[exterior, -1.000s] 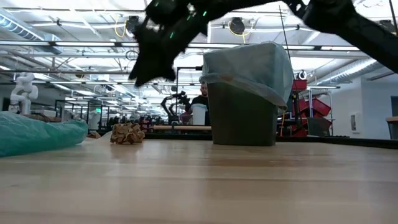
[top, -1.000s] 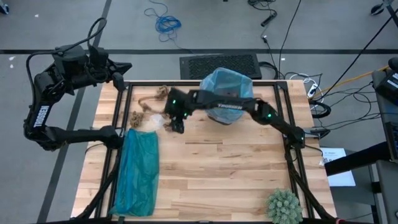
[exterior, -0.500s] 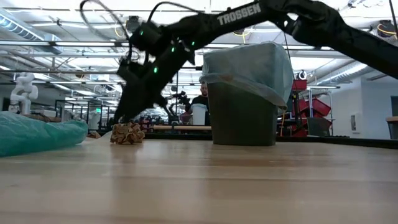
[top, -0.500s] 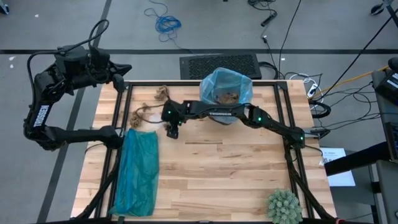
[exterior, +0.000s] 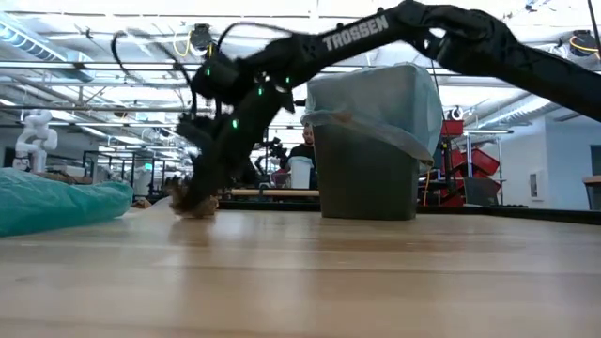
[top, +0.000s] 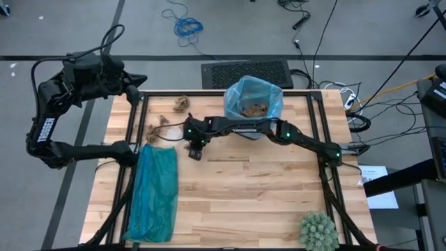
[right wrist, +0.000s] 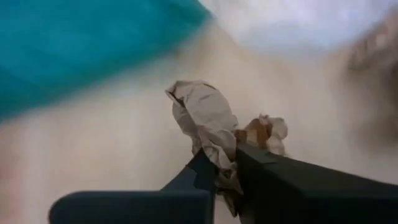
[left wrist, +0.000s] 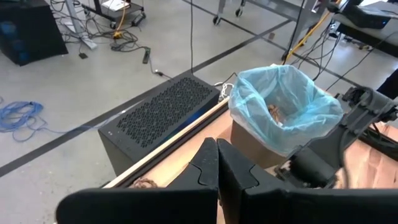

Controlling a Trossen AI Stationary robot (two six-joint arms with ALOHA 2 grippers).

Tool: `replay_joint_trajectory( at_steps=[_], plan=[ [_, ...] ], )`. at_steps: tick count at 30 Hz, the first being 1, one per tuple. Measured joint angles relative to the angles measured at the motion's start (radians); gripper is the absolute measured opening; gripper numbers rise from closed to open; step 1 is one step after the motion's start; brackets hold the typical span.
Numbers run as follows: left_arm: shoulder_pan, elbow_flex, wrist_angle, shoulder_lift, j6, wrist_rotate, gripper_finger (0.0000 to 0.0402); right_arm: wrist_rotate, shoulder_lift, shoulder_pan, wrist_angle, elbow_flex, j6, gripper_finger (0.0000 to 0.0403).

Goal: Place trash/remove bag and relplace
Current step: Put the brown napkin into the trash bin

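Right gripper (right wrist: 225, 163) is clenched on a crumpled brown paper scrap (right wrist: 208, 118), pale tan and creased, with a darker wad lying beside the fingers. In the low view the scrap (exterior: 194, 203) sits on the table (exterior: 300, 272) under the gripper, left of the bin. From above, the right gripper (top: 196, 150) stands just beside the teal-green bag (top: 155, 192). Further scraps (top: 162, 125) lie toward the far-left corner. The pale blue liner (top: 254, 104) lines the bin at the far edge, with brown trash inside. Left gripper (left wrist: 217, 163), closed and empty, is parked off the far-left corner.

Half a second ago the right gripper's fingers stood apart above the scrap; it has now dropped onto it and closed.
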Motion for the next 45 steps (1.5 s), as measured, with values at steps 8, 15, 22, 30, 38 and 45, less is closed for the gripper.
replay_joint_trajectory(
  at_steps=[8,15,22,30,38,45],
  plan=[
    [0.000,0.000,0.023,-0.002,0.000,0.004,0.0000,-0.024,-0.315,-0.023,0.073,0.004,0.020,0.0002],
    [0.000,0.000,0.054,-0.001,-0.017,0.005,0.0000,0.221,-0.593,-0.111,-0.176,0.001,0.127,0.0001],
    [0.000,0.000,0.092,-0.001,-0.052,0.006,0.0000,0.295,-0.692,-0.254,-0.740,0.000,0.244,0.0000],
    [0.000,0.000,0.121,0.000,-0.052,0.006,0.0000,0.160,-0.676,-0.337,-0.826,-0.039,0.263,0.0035],
    [0.000,0.000,0.122,-0.001,-0.052,0.006,0.0000,0.167,-0.665,-0.337,-0.811,-0.039,0.260,0.0167],
    [0.000,0.000,0.122,-0.001,-0.052,0.005,0.0000,0.143,-0.666,-0.331,-0.662,-0.039,0.242,0.0249]
  ],
)
